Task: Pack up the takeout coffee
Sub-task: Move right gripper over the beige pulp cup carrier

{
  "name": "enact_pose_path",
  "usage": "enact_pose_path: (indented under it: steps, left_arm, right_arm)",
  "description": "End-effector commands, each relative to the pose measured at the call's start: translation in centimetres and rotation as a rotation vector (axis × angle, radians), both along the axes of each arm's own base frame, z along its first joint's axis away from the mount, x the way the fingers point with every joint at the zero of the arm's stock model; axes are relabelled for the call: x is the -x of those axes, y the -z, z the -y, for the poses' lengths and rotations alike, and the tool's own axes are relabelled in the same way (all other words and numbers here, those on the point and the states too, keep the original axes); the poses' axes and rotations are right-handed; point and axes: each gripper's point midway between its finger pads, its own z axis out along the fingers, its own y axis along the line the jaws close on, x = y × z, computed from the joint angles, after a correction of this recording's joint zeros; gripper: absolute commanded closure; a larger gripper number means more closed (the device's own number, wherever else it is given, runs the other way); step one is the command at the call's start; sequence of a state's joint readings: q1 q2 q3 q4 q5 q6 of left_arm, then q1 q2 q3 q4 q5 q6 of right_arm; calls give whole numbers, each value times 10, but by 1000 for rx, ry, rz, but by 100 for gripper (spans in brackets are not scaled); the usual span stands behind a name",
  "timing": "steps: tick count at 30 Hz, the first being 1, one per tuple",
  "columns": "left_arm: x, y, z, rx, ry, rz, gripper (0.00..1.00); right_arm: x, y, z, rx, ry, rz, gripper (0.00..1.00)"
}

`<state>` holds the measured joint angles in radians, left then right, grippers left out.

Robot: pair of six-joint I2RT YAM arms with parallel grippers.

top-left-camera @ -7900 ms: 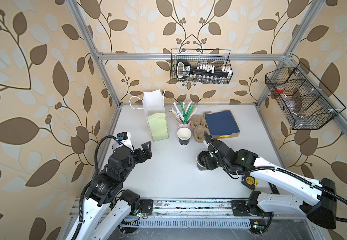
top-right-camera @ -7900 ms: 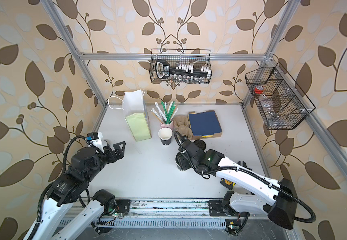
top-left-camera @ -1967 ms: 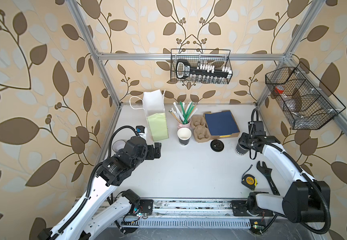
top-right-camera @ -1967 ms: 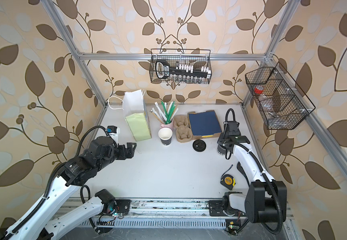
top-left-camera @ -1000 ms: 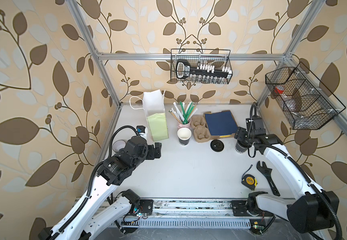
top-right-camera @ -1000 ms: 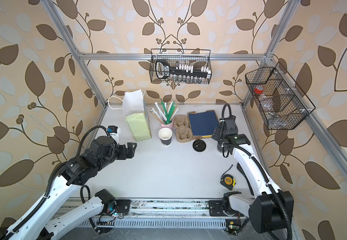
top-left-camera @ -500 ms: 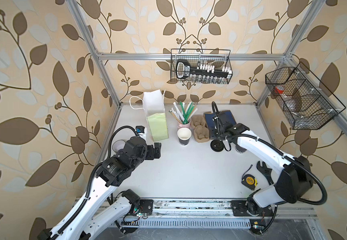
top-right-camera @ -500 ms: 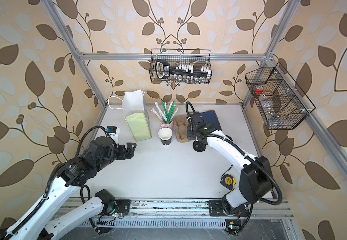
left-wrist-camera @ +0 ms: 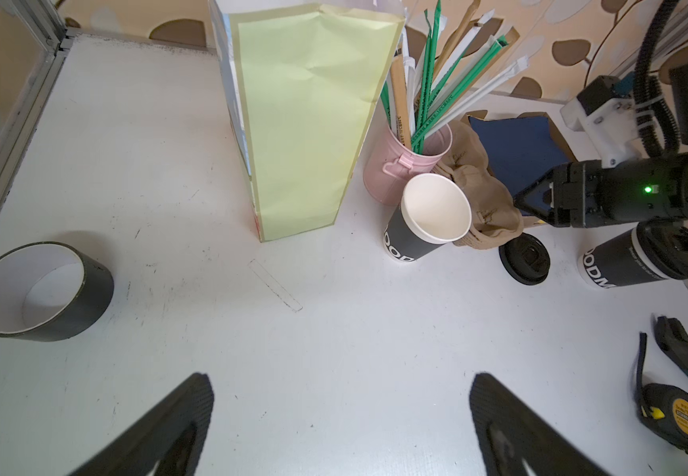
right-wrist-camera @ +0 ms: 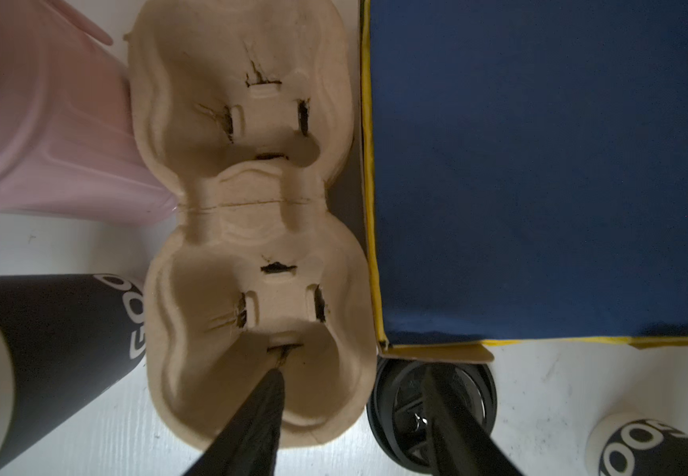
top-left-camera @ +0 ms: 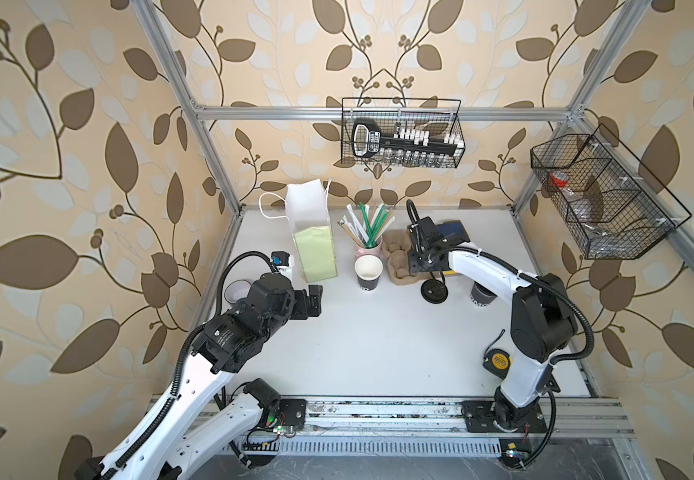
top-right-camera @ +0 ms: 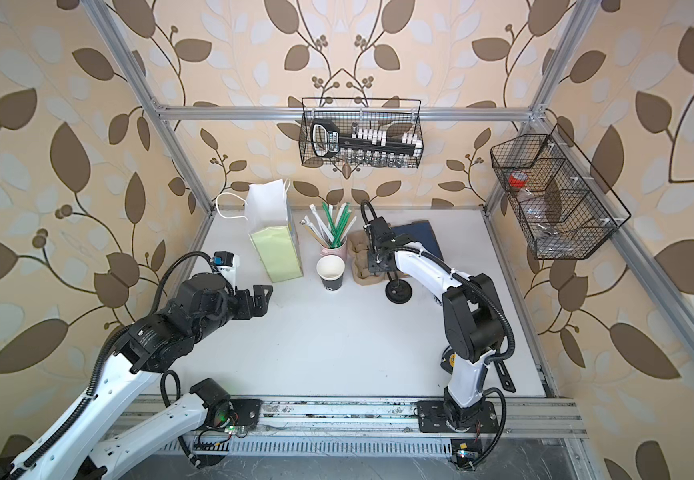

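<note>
Left wrist: straws (left-wrist-camera: 426,82) in pink cup (left-wrist-camera: 387,175); left fingers (left-wrist-camera: 177,420) wide, right fingers (right-wrist-camera: 251,420) apart.

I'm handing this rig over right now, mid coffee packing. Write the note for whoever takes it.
Left gripper: open, empty, hovering over bare table.
Right gripper: open, hovering above the edge of the cardboard cup carrier; nothing held.
Things: the lidded coffee cup stands under the right arm. The open coffee cup stands beside the pink straw cup. The loose black lid lies by the carrier. The paper bag stands upright.
Done: one cup lidded.
Left: probably lid the open cup, seat both cups in the carrier (both wells empty), then bag it.
</note>
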<state>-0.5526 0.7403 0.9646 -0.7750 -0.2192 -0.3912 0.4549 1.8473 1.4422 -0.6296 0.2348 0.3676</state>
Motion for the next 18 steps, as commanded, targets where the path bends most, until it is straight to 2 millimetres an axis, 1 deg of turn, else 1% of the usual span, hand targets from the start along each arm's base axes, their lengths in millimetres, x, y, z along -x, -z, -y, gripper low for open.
enact_pose_path:
  steps: [1,3,7,12,18]
  left_arm:
    - [-5,-4,-5,-18,-19,31,1]
    - [-5,-4,-5,-18,-19,31,1]
    - [-5,-3,-4,-19,-19,29,1]
    - [-5,-3,-4,-22,-18,27,1]
    - [-6,-3,-4,-25,-19,27,1]
  right_arm:
    - [-9,-1,-9,8,-47,-2,47]
    - [-11,6,-9,17,-52,-14,51]
    - [-15,20,-7,25,-47,-38,52]
    - [-22,25,-5,28,-53,-40,55]
    - [-24,30,-5,41,-63,-49,63]
